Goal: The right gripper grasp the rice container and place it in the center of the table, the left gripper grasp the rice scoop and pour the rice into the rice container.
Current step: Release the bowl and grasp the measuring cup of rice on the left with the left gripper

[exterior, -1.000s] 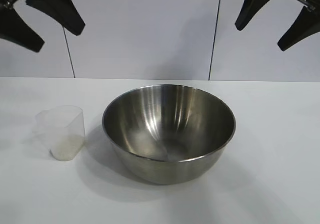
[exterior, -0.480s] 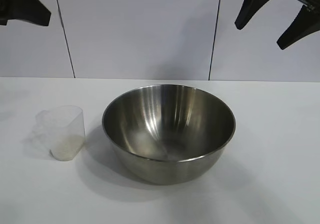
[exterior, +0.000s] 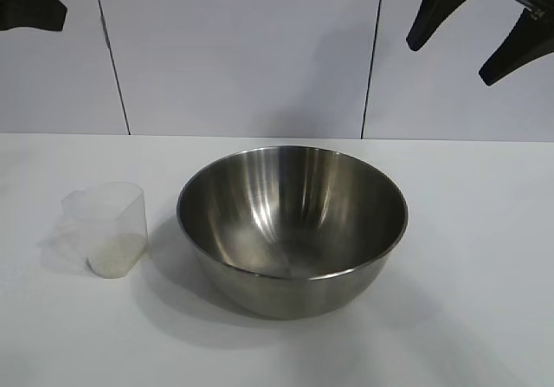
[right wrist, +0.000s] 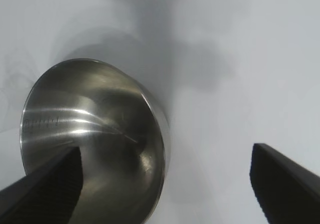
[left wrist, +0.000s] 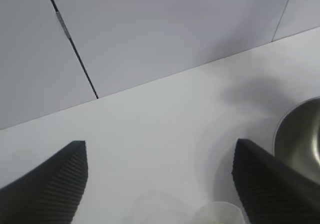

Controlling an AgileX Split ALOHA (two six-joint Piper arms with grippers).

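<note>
The rice container (exterior: 292, 231), a large steel bowl, stands in the middle of the white table (exterior: 472, 309) and shows no grains inside. To its left the rice scoop (exterior: 106, 228), a frosted plastic cup, stands upright with a low layer of rice (exterior: 115, 259) in it. High above the table at the far left, only one finger of my left gripper (exterior: 30, 6) shows. In the left wrist view the left gripper (left wrist: 160, 149) is open over bare table, with the scoop's rim (left wrist: 220, 215) below. My right gripper (exterior: 450, 62) hangs open at the upper right, above the bowl's (right wrist: 90, 129) right edge.
A white panelled wall (exterior: 242, 49) with dark vertical seams closes off the back of the table. Bare tabletop lies to the right of the bowl and in front of it.
My left gripper has moved up and to the left, and only one fingertip now shows in the exterior view. The right gripper, bowl and scoop have not moved.
</note>
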